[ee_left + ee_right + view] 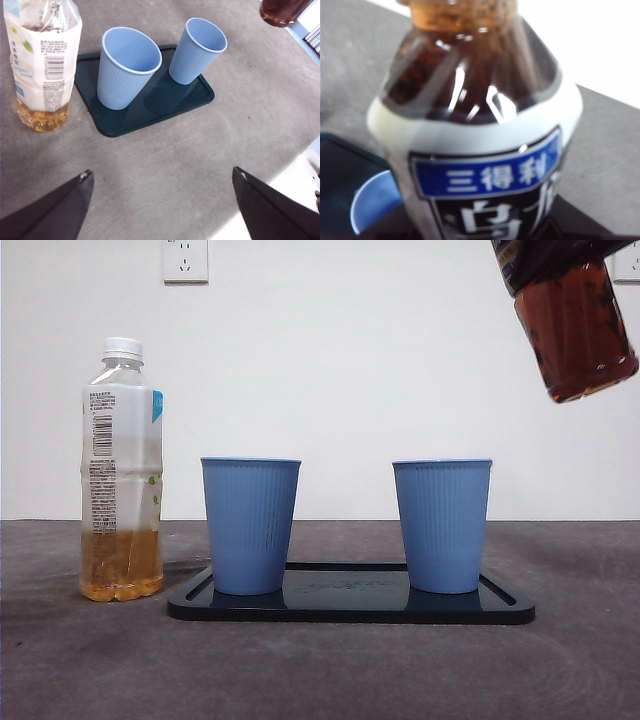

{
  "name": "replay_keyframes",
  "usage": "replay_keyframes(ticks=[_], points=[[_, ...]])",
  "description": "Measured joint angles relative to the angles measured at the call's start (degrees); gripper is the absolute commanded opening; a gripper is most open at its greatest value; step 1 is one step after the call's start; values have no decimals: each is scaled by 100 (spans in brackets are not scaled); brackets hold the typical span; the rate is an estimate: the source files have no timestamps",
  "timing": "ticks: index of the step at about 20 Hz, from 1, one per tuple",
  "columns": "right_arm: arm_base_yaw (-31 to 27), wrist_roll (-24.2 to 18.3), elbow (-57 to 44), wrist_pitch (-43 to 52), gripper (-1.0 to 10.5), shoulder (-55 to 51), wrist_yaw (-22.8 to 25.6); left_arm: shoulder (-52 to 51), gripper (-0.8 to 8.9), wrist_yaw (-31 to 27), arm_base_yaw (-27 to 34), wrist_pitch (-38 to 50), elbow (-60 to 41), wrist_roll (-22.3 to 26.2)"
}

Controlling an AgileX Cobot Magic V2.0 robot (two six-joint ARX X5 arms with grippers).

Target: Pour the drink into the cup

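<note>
Two blue ribbed cups, one on the left (250, 525) and one on the right (441, 525), stand upright on a dark tray (350, 612). My right gripper holds a dark tea bottle (575, 335) tilted in the air, above and to the right of the right cup. The bottle fills the right wrist view (475, 125) and hides the jaws; a cup's rim (372, 205) shows below it. My left gripper (162, 174) is open and empty, above bare table in front of the tray (165, 107). It sees both cups (127, 67) (197, 50).
A clear bottle with a white cap (121, 470) and a little yellow drink stands on the table just left of the tray; it also shows in the left wrist view (42, 60). A white wall with a socket (185, 260) lies behind.
</note>
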Motion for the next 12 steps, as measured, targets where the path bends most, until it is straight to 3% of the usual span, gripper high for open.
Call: replay_keyframes(ticks=[12], points=[[-575, 1091, -2573, 3281, 16, 22, -553, 0, 439, 0, 0, 4, 0, 0]])
